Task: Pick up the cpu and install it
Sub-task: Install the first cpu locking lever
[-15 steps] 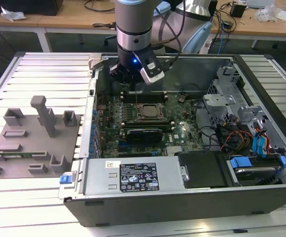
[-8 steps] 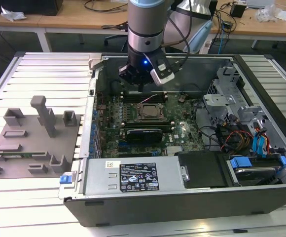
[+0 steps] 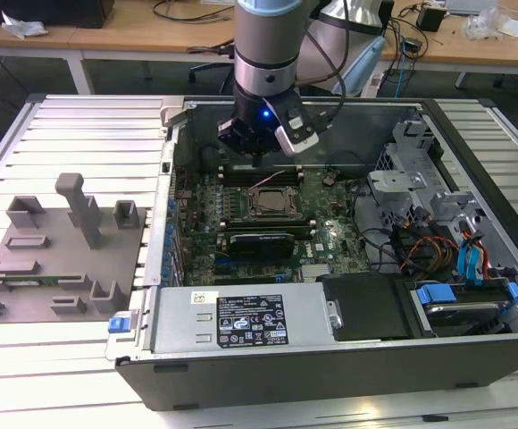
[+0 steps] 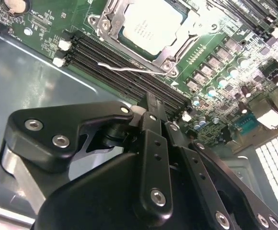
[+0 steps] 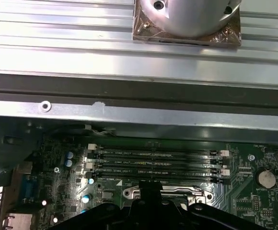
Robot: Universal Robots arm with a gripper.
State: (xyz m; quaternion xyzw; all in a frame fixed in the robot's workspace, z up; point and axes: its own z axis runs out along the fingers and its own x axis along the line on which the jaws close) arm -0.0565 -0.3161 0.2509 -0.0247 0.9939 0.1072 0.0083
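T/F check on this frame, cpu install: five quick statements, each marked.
1. The cpu lies inside the socket frame on the motherboard. True.
2. The end effector grips the cpu. False: it holds nothing, and the cpu sits apart from it in the socket.
3. The grey fixture lies outside the computer case, on the exterior view's left. True.
4. A side panel closes the case. False: the case is open and the motherboard is exposed.
5. In the second wrist view, the end effector's tip shows against the memory slots beside the socket. True.
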